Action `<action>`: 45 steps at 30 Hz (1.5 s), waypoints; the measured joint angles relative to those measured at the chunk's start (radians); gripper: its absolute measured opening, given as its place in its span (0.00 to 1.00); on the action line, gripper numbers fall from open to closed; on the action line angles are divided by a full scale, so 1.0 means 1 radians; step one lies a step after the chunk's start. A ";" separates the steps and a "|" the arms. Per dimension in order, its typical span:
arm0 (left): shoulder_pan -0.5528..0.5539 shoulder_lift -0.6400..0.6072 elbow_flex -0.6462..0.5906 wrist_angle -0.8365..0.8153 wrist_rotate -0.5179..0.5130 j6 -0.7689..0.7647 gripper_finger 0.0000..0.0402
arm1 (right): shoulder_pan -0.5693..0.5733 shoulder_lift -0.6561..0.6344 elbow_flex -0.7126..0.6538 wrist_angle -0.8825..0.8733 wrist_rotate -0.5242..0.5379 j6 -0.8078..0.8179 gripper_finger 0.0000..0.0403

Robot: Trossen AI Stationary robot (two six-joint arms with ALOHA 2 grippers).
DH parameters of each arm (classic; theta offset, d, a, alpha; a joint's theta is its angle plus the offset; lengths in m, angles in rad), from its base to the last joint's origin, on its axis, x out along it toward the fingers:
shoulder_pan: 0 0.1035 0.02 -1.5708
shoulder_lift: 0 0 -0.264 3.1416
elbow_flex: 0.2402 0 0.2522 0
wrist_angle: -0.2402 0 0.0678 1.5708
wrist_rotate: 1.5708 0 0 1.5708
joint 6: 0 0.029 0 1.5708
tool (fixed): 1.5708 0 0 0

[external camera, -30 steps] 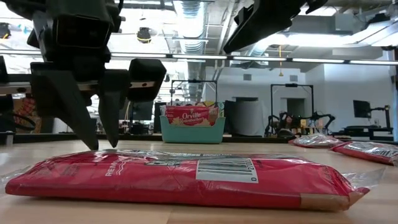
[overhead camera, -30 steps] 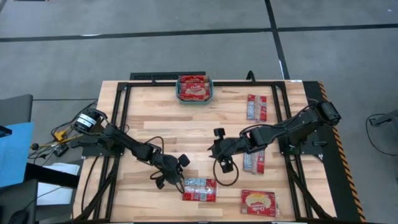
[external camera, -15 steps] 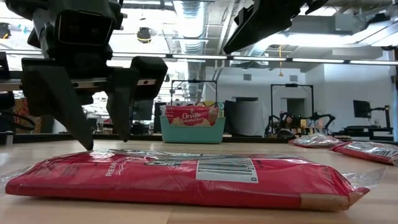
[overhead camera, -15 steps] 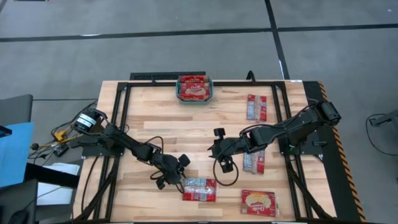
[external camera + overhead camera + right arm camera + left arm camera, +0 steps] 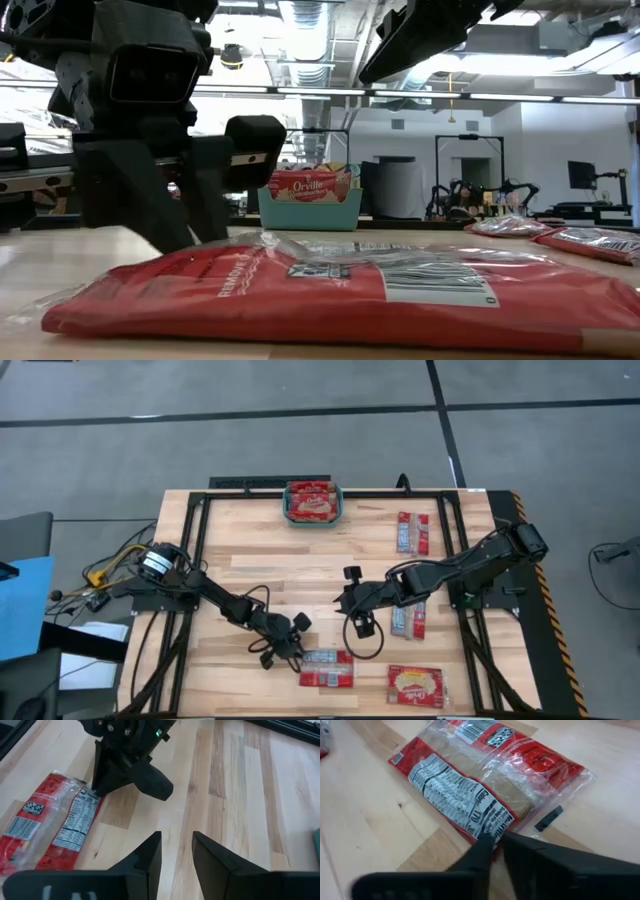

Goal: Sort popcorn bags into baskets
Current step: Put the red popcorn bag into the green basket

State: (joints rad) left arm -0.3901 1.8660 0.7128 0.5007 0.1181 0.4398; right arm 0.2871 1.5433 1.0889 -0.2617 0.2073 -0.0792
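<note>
A red popcorn bag (image 5: 327,669) lies flat near the table's front edge, label side up in the left wrist view (image 5: 485,775). My left gripper (image 5: 291,651) is down at the bag's left end, fingers closed together on its edge. My right gripper (image 5: 361,626) hangs open above bare wood at mid table, nothing between its fingers (image 5: 176,845). The teal basket (image 5: 339,506) stands at the far edge with red bags inside. It shows behind the bag in the low view (image 5: 309,210). My left gripper pinches the edge of the bag's left short end (image 5: 484,831) between its two fingertips. The fingers (image 5: 487,845) slant down from the table's left side and point along the bag. The bag lies on the wood; the clear wrap by the fingers (image 5: 250,240) is rucked up.
More red bags lie loose: one far right (image 5: 412,532), one under the right arm (image 5: 407,620), one at the near right (image 5: 415,685). A small black mark is on the held bag's clear wrap. Black frame rails (image 5: 195,550) border the table.
My left gripper opened wider, then sank onto the bag's left end and closed its fingers there. The bag has slid a little toward the table's right and near edges and turned slightly; the wrap at its left end has bunched up.
</note>
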 joint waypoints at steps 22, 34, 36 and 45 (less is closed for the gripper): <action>0.094 -0.402 -0.101 -0.112 -0.202 -0.404 0.00 | 0.035 0.000 -0.170 0.343 0.003 0.101 0.27; 0.140 -0.496 -0.167 -0.029 -0.446 -0.807 0.00 | 0.213 0.049 -0.325 0.614 0.641 0.183 0.23; 0.150 -0.498 -0.162 -0.009 -0.476 -0.821 0.00 | 0.213 0.085 -0.329 0.611 0.634 0.260 0.23; 0.158 -0.497 -0.154 -0.080 -0.332 -0.612 0.00 | 0.257 0.232 -0.307 0.617 0.516 0.240 0.27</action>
State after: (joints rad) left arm -0.2317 1.3685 0.5587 0.4210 -0.2134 -0.1723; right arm 0.5442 1.7753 0.7818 0.3552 0.7238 0.1613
